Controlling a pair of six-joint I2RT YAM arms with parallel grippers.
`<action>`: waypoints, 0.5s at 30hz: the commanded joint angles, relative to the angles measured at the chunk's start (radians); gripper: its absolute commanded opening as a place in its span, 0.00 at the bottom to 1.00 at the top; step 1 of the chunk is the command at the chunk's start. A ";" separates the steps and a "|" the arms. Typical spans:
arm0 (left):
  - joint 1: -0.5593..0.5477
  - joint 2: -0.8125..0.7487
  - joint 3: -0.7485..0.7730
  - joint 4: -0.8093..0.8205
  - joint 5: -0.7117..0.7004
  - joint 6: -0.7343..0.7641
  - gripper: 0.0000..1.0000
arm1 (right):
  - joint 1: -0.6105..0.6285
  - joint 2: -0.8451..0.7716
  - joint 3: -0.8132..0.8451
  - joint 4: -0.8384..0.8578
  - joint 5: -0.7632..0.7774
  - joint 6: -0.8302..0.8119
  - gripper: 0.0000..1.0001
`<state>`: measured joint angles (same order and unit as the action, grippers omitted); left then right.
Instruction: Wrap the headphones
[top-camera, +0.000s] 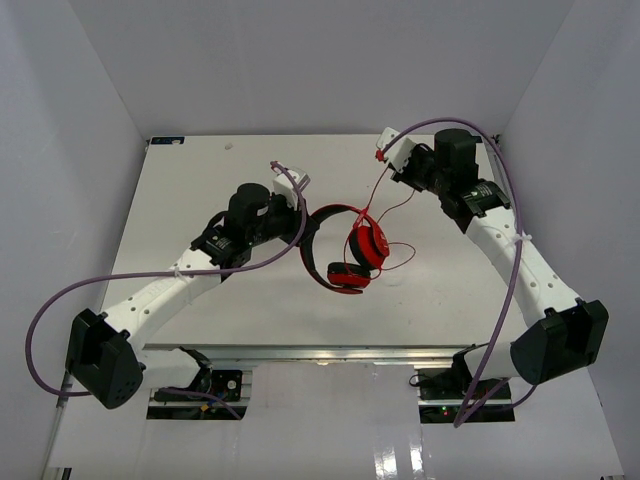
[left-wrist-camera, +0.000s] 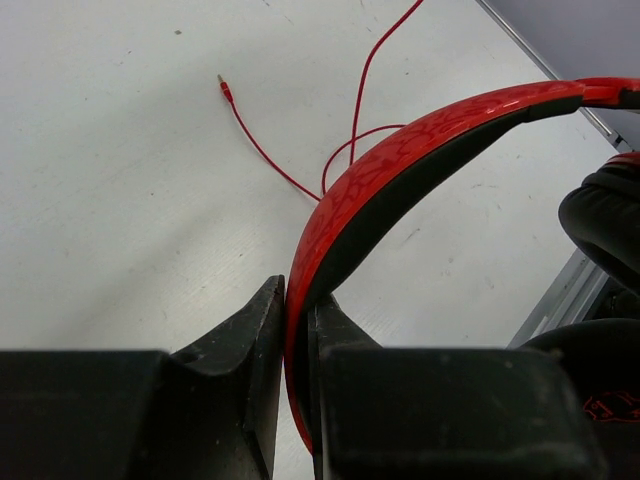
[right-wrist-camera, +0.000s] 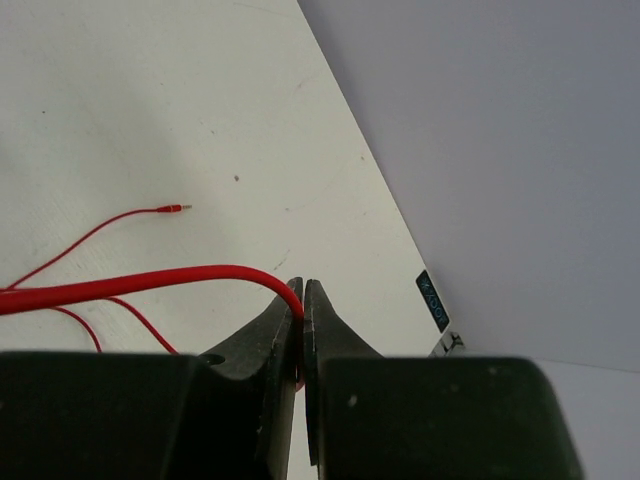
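Here, on the left, we see the left gripper (top-camera: 302, 218) reaching in toward the middle of the white table (top-camera: 200, 180). Its jaws are pressed onto the headband (top-camera: 312, 225) of the headphones (top-camera: 345, 250). In the left wrist view the two dark fingers (left-wrist-camera: 255, 340) clamp the band (left-wrist-camera: 420, 150) from either side. The band is glossy red with a crackled pattern outside and black inside. A purple cable (top-camera: 60, 290) loops off this arm.

The headphones hang over the table's middle, between the two arms. Their band arches to the left, and the two round red ear cups (top-camera: 367, 243) are gathered on the right, one nearer than the other. The cups hang clear of the table. Black padding shows at the right edge of the left wrist view (left-wrist-camera: 600, 215).

The thin red cord (top-camera: 385, 200) runs from the cups toward the far right, with a loose loop lying right of the cups. Its plug (left-wrist-camera: 222, 85) lies free on the table beyond the band.

On the far right, the right gripper (top-camera: 383, 152) pinches the cord. In its wrist view the fingertips (right-wrist-camera: 303, 290) are closed tight on the red strand (right-wrist-camera: 150, 282), which arcs away to the left, with the plug (right-wrist-camera: 178, 208) lying apart beyond it.
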<state>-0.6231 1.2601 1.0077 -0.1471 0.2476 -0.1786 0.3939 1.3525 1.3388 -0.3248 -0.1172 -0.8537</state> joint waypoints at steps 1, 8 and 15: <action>-0.001 -0.065 -0.012 0.044 0.060 -0.016 0.00 | -0.047 0.029 0.034 0.061 -0.105 0.103 0.08; -0.018 -0.078 0.003 0.043 0.114 -0.015 0.00 | -0.080 0.072 0.017 0.060 -0.192 0.166 0.08; -0.057 -0.088 0.020 0.041 0.156 0.001 0.00 | -0.115 0.149 0.042 0.059 -0.270 0.243 0.08</action>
<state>-0.6529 1.2265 0.9920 -0.1493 0.3362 -0.1748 0.3017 1.4638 1.3388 -0.3054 -0.3057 -0.6859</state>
